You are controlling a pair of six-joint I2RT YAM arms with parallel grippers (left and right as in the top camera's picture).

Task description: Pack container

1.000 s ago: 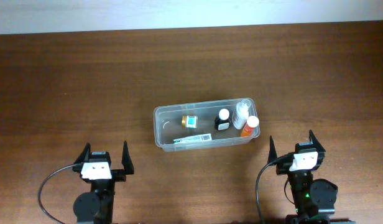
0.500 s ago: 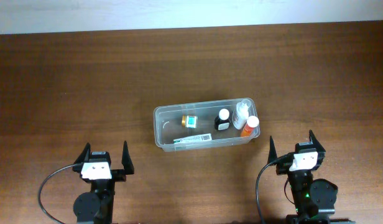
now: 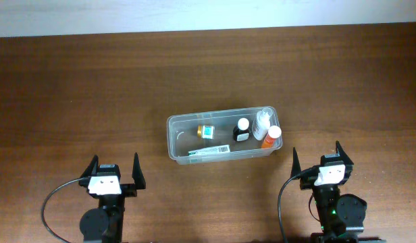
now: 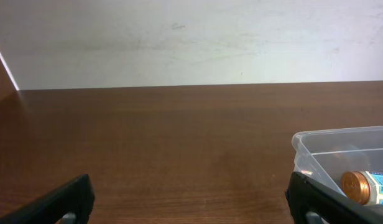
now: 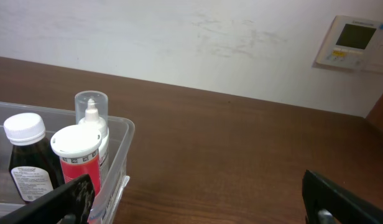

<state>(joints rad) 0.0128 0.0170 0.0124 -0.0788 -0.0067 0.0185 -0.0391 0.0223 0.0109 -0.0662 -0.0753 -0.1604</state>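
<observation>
The clear plastic container [image 3: 177, 125] stands in the middle of the table. Inside it are an amber jar [image 3: 206, 131] lying on its side, a black bottle with a white cap [image 3: 242, 129], a clear-capped white bottle [image 3: 262, 121], an orange bottle with a white cap [image 3: 271, 137] and a flat white-and-green box [image 3: 209, 152]. My left gripper [image 3: 114, 169] is open and empty, near the front edge left of the container. My right gripper [image 3: 319, 158] is open and empty, front right of it. The container's corner shows in the left wrist view [image 4: 303, 149] and in the right wrist view [image 5: 120, 146].
The brown wooden table [image 3: 73, 94] runs back to a white wall [image 3: 194, 13]. A wall thermostat [image 5: 353, 42] shows in the right wrist view. Black cables loop beside both arm bases at the front edge.
</observation>
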